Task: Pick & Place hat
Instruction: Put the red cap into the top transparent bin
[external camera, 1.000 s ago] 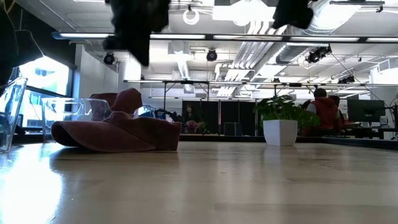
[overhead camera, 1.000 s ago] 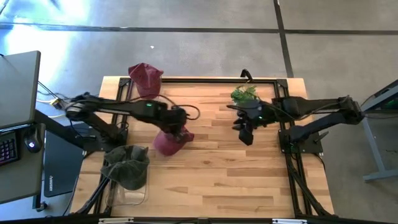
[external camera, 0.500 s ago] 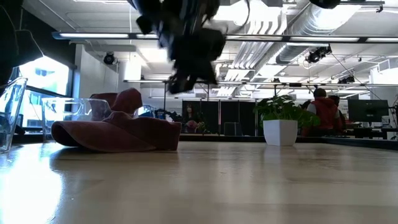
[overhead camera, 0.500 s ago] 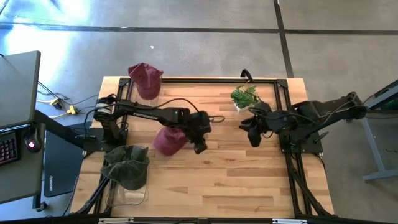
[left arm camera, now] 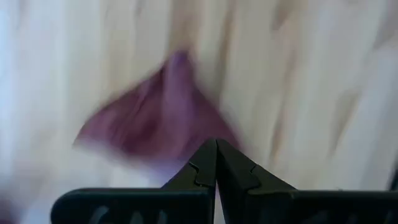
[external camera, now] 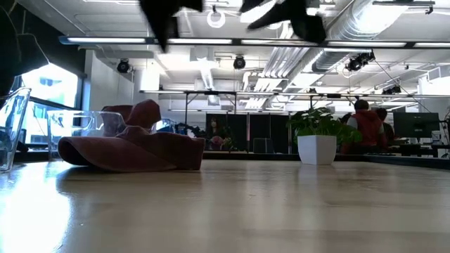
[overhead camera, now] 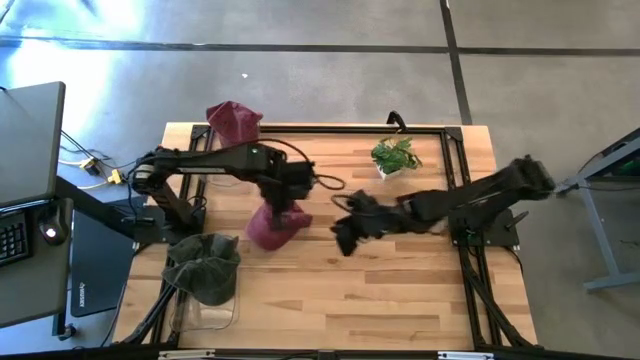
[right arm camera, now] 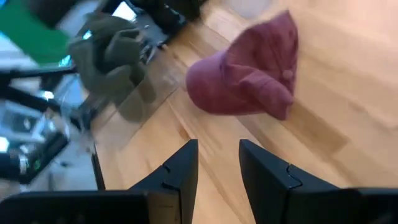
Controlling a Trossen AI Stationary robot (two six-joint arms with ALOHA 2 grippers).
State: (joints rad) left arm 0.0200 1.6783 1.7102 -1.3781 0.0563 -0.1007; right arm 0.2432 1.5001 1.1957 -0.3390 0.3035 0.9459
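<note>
A maroon cap (overhead camera: 270, 228) lies crown up on the wooden table, left of centre; the low view shows the cap (external camera: 133, 149) resting flat on its brim and lower edge. My left gripper (overhead camera: 289, 198) hangs above the cap's right edge, shut; in its wrist view the shut gripper (left arm camera: 216, 167) points at the blurred cap (left arm camera: 155, 118). My right gripper (overhead camera: 343, 240) is open and reaches in from the right, short of the cap. Its wrist view shows the open gripper (right arm camera: 217, 165) facing the cap (right arm camera: 249, 81). Both grippers sit high in the low view.
A second maroon cap (overhead camera: 233, 124) sits on a clear stand at the far left corner. An olive cap (overhead camera: 204, 268) tops a clear container (overhead camera: 212, 312) at the near left. A potted plant (overhead camera: 393, 154) stands far right of centre. Bare wood lies near and right.
My right gripper swept from beside the plant toward the table's left, arriving close to the cap. My left gripper swung out to the right past the cap, then came back over its right edge. The cap stayed where it was.
</note>
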